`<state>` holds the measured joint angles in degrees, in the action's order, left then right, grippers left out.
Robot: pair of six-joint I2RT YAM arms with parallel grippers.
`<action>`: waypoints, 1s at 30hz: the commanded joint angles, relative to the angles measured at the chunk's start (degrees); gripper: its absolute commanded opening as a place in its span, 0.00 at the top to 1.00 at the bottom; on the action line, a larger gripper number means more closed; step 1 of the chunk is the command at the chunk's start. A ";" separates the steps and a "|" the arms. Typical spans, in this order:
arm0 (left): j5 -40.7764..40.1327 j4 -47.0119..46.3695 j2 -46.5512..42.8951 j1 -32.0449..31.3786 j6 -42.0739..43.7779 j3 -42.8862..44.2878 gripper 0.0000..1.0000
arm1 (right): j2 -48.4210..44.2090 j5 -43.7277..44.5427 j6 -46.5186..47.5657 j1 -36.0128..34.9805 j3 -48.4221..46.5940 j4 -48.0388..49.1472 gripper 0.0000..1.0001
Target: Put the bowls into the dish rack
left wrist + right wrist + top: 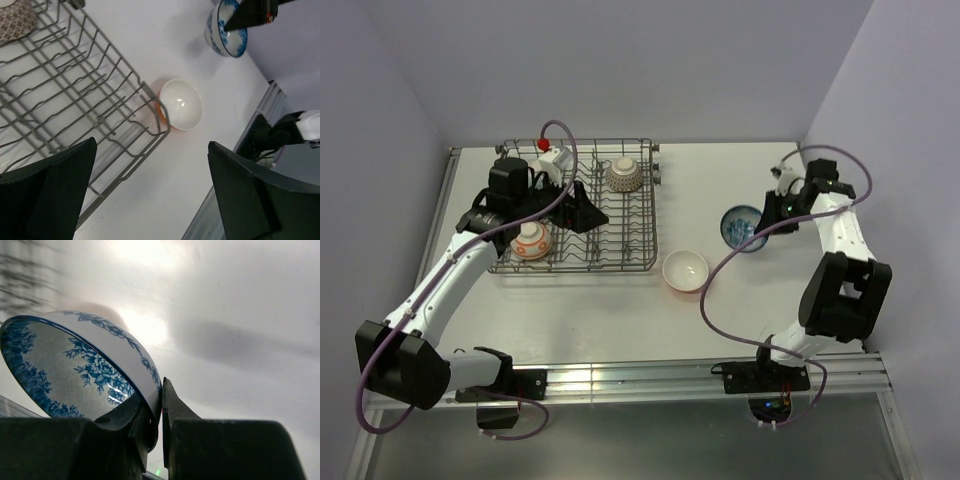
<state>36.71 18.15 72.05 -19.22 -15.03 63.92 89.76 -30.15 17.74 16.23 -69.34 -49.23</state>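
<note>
At 10 o'clock on the table (720, 170), the large rectangular grey wire dish rack (620, 262) holds two bowls: a small grey-brown speckled ceramic bowl (624, 176) near its 1 o'clock corner and a red-orange patterned bowl (531, 241) at its 7 o'clock. The left gripper (152, 145) hovers over the rack, jaws apart and empty. A white bowl with orange outside (685, 270) sits on the table at the rack's 4 o'clock. The right gripper (159, 405) clamps its jaws on the rim of the tilted blue-white patterned bowl (85, 365), at the rack's 3 o'clock. Two seem loaded and two remain out; I cannot see any others.
</note>
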 commanded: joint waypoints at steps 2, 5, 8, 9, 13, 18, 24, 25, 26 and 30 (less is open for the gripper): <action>7.93 -4.08 -1.21 -0.11 -7.01 3.58 0.01 | -8.01 -16.15 -1.73 -1.90 -10.45 -3.68 1.00; 11.09 -7.24 -1.56 -0.11 -11.84 3.67 0.01 | -10.38 -20.19 -6.12 -5.41 -11.87 -1.41 1.00; 13.56 -12.60 -2.35 -0.38 -17.99 2.35 0.00 | -12.75 -21.79 -8.76 -10.15 -10.73 3.07 1.00; 14.17 -13.75 -2.44 -0.72 -19.50 1.91 0.01 | -13.29 -23.36 -10.08 -11.38 -9.86 4.31 1.00; 15.15 -17.62 -2.53 -2.83 -23.73 -0.28 0.00 | -13.99 -28.11 -10.80 -15.96 -8.18 7.40 1.00; 14.45 -20.44 -1.74 -6.43 -29.18 -2.05 0.00 | -13.99 -30.22 -8.07 -22.20 -7.39 6.34 1.00; 13.83 -23.77 0.80 -10.21 -34.98 -3.18 0.00 | -13.38 -28.91 -6.84 -27.56 -7.47 5.38 1.00; 14.00 -24.39 0.98 -10.66 -35.77 -3.45 0.00 | -13.20 -28.56 -6.93 -27.91 -7.48 5.46 1.00; 14.27 -25.26 1.33 -11.09 -37.08 -3.63 0.00 | -12.85 -28.47 -6.84 -28.27 -7.74 5.20 1.00; 13.74 -27.81 2.65 -13.90 -38.76 -3.98 0.00 | -12.24 -28.30 -6.75 -29.50 -8.53 4.94 1.00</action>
<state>49.71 -4.05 74.17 -31.27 -50.39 60.12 77.49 -56.42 10.70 -12.56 -76.31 -45.84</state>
